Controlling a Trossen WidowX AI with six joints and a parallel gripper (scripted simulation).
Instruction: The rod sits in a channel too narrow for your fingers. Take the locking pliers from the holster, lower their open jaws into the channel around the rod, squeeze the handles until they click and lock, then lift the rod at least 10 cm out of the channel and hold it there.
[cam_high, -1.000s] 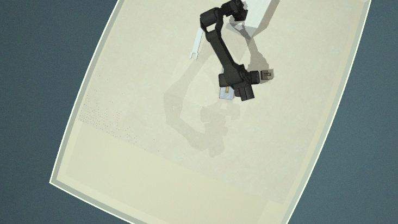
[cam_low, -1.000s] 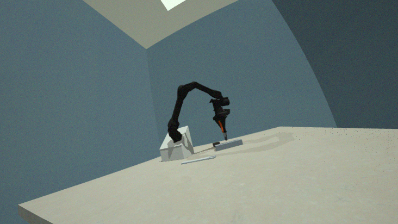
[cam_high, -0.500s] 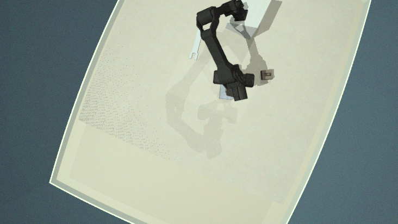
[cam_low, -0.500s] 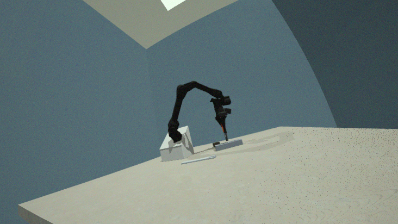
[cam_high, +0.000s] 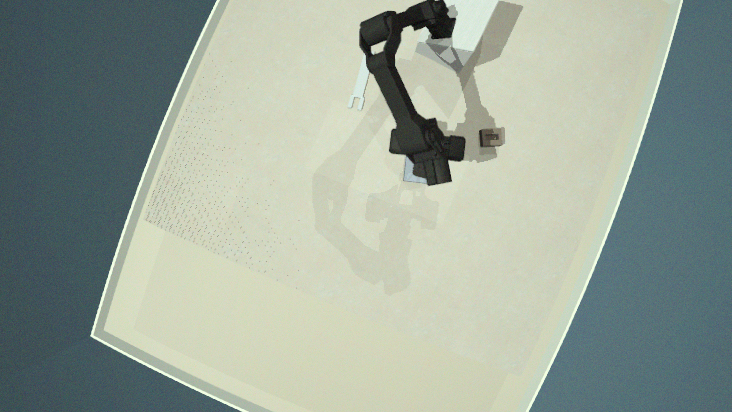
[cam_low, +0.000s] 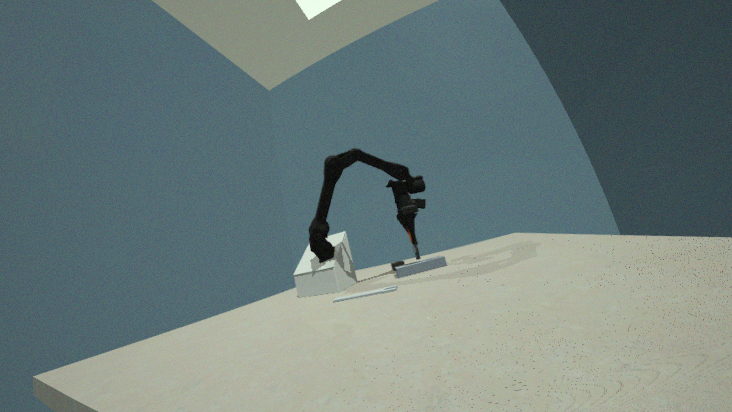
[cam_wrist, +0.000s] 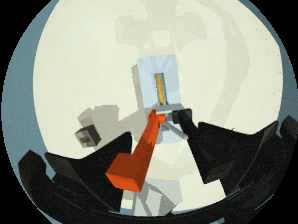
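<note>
Top view: under the arm (cam_high: 395, 94) (cam_low: 325, 199), a pale-blue channel block (cam_high: 412, 174) (cam_low: 422, 267) (cam_wrist: 170, 68) mostly covered, with gripper tips and rod hidden. Off to one side, a slotted brown holster (cam_high: 483, 138) (cam_low: 395, 266) (cam_wrist: 89, 136); well apart, a pale forked strip (cam_high: 360, 81) (cam_low: 364, 294), fork pointing away from the white pedestal (cam_high: 473, 30) (cam_low: 313, 285).

Exterior view: pointing down above the block, the gripper (cam_low: 415, 244) (cam_wrist: 165, 131), with locking pliers (cam_low: 415, 243) (cam_wrist: 135, 167) aloft, jaws low; contact with the rod impossible to tell.

Wrist view: pinching the pliers between well-spaced fingers, orange handle along one side. Inside the narrow channel, a yellow rod (cam_wrist: 160, 89), lying lengthwise along the block's long axis, near end by the grey jaws.
</note>
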